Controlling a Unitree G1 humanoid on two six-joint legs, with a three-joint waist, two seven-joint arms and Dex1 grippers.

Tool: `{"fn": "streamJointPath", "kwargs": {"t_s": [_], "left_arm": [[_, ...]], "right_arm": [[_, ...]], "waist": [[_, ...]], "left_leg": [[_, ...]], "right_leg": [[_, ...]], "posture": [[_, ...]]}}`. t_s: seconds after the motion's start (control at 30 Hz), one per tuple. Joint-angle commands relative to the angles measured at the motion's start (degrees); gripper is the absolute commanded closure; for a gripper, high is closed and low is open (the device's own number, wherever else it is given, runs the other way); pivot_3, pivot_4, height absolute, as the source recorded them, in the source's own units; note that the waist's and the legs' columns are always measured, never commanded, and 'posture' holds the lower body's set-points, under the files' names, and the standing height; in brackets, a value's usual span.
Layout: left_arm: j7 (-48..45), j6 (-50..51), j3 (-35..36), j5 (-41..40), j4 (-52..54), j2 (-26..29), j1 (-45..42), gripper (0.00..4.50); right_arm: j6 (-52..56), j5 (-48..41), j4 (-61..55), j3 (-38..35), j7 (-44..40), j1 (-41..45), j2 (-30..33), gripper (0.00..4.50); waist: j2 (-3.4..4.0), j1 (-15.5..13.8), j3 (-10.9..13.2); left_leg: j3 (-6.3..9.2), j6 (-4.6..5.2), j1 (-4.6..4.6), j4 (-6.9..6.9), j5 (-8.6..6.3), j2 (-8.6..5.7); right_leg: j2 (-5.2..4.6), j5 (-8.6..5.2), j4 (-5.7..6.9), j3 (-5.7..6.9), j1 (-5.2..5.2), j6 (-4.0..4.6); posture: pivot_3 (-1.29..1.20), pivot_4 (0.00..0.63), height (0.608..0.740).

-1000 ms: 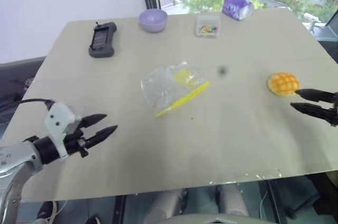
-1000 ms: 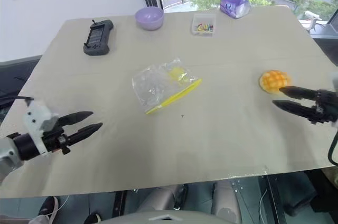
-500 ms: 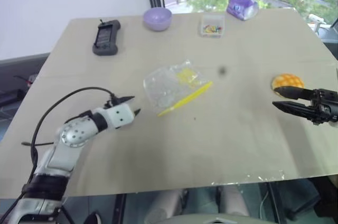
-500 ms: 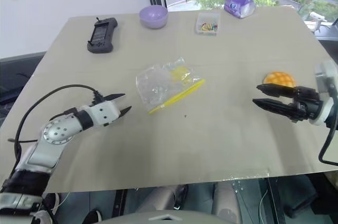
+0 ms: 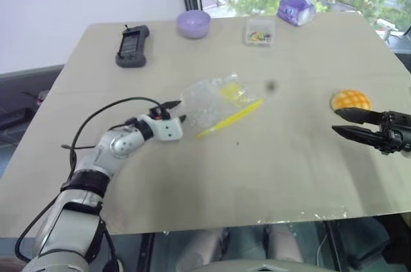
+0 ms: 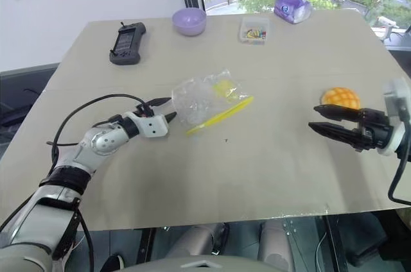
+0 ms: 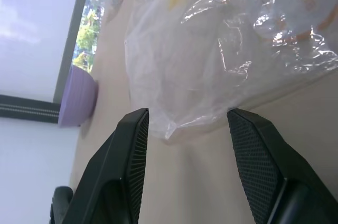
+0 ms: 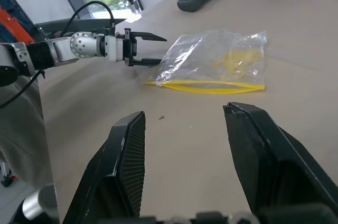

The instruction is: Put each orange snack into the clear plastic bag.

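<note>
Nothing bagged yet: the bun [image 5: 350, 100] lies outside the bag [image 5: 218, 99], both grippers' jaws apart and empty.

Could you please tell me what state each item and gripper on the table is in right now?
clear plastic bag: lying flat, crinkled, corner between the left gripper's open fingers.
orange snack: on the table, outside the bag, not held.
left gripper: open, at the bag's edge.
right gripper: open, holding nothing, beside the snack.
purple bowl: upright.
small clear box: holds colourful bits.
</note>
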State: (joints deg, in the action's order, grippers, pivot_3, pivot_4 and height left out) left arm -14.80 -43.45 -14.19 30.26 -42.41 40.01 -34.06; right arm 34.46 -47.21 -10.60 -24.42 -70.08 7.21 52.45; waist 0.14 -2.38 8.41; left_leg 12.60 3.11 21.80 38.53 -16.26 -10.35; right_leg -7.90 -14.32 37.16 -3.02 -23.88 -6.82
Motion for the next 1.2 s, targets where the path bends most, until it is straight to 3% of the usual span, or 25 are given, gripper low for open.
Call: {"fn": "streamJointPath", "kwargs": {"t_s": [0.03, 0.07, 0.17, 0.3, 0.57, 0.7, 0.93, 1.07, 1.2], "left_arm": [[1.5, -2.2, -4.1, 3.7, -3.5, -2.0, -1.9, 2.01], [1.3, -2.6, -4.5, 3.5, -4.0, -2.6, -2.4, 2.01], [1.2, -3.7, -5.7, 3.8, -4.7, -3.4, -3.3, 2.77], [1.2, -4.1, -6.7, 4.4, -5.4, -3.6, -3.6, 4.44], [1.8, -4.4, -7.0, 4.6, -4.5, -3.6, -3.1, 4.49], [-6.5, -0.9, -3.2, -7.8, 2.3, -5.2, 1.5, 4.49], [-25.4, 34.2, 4.1, -41.1, 40.0, -5.2, 16.4, 4.49], [-27.5, 49.1, 7.5, -49.9, 53.8, -3.1, 20.7, 4.49], [-27.1, 57.3, 10.5, -54.2, 60.2, -2.4, 21.8, 4.49]], "right_arm": [[-1.5, -0.4, -1.6, -1.5, 0.4, 0.4, -0.3, 1.95], [-1.5, -0.3, -1.5, -1.4, 0.5, 0.4, -0.3, 1.95], [-1.8, -0.2, -1.5, -1.2, 0.7, 0.4, -0.3, 1.89], [-2.1, -0.2, -1.6, -1.2, 0.9, 0.3, -0.4, 1.89], [-2.5, 0.2, -1.7, -0.7, 1.2, 0.2, -1.0, 1.89], [-2.7, 0.7, -1.8, 0.0, 1.5, 0.6, -1.3, 1.89], [-5.7, 6.3, -7.2, 6.7, 6.8, 1.8, -4.5, 1.89], [-12.0, 18.4, -7.6, 15.2, 11.7, 5.4, -5.4, 1.89], [-23.3, 32.0, -2.1, 23.9, 14.3, 10.5, -6.5, 1.89]], "waist": [[0.0, 0.0, 0.0], [0.0, 0.0, 0.0], [0.02, 0.0, 0.0], [0.28, 0.0, -0.3], [0.47, 0.1, -0.6], [0.51, 0.3, -0.6], [0.36, 1.8, -0.5], [0.28, 2.3, -0.5], [0.24, 2.4, -0.5]], "left_leg": [[0.0, 0.0, 0.0, 0.02, 0.0, -0.02], [0.0, 0.0, 0.01, 0.04, 0.0, -0.04], [0.01, 0.01, 0.03, 0.06, 0.0, -0.08], [0.0, 0.01, 0.01, 0.07, 0.0, -0.12], [-0.02, 0.02, -0.04, 0.08, 0.01, -0.16], [-0.04, 0.03, -0.04, 0.08, 0.0, -0.17], [0.03, 0.04, 0.22, 0.15, 0.0, -0.12], [-0.04, 0.01, 0.16, 0.34, 0.01, -0.05], [-0.17, -0.03, -0.02, 0.35, 0.02, -0.04]], "right_leg": [[-0.01, 0.0, 0.01, 0.0, 0.01, -0.01], [-0.01, 0.01, 0.0, 0.0, 0.02, -0.02], [-0.02, 0.01, 0.0, 0.0, 0.02, -0.03], [-0.04, 0.02, 0.01, -0.02, 0.03, -0.03], [-0.03, 0.01, 0.08, -0.06, 0.04, -0.04], [-0.04, 0.01, 0.07, -0.09, 0.03, -0.04], [-0.1, 0.01, 0.11, -0.09, -0.21, -0.04], [0.01, 0.01, 0.47, -0.14, -0.29, -0.03], [0.25, 0.01, 0.63, -0.24, -0.21, -0.04]], "posture": [[0.0, 0.15, 0.736], [0.0, 0.15, 0.736], [0.0, 0.15, 0.736], [0.0, 0.15, 0.736], [0.0, 0.15, 0.736], [0.0, 0.15, 0.736], [0.0, 0.15, 0.736], [0.0, 0.15, 0.736], [0.0, 0.15, 0.736]]}}
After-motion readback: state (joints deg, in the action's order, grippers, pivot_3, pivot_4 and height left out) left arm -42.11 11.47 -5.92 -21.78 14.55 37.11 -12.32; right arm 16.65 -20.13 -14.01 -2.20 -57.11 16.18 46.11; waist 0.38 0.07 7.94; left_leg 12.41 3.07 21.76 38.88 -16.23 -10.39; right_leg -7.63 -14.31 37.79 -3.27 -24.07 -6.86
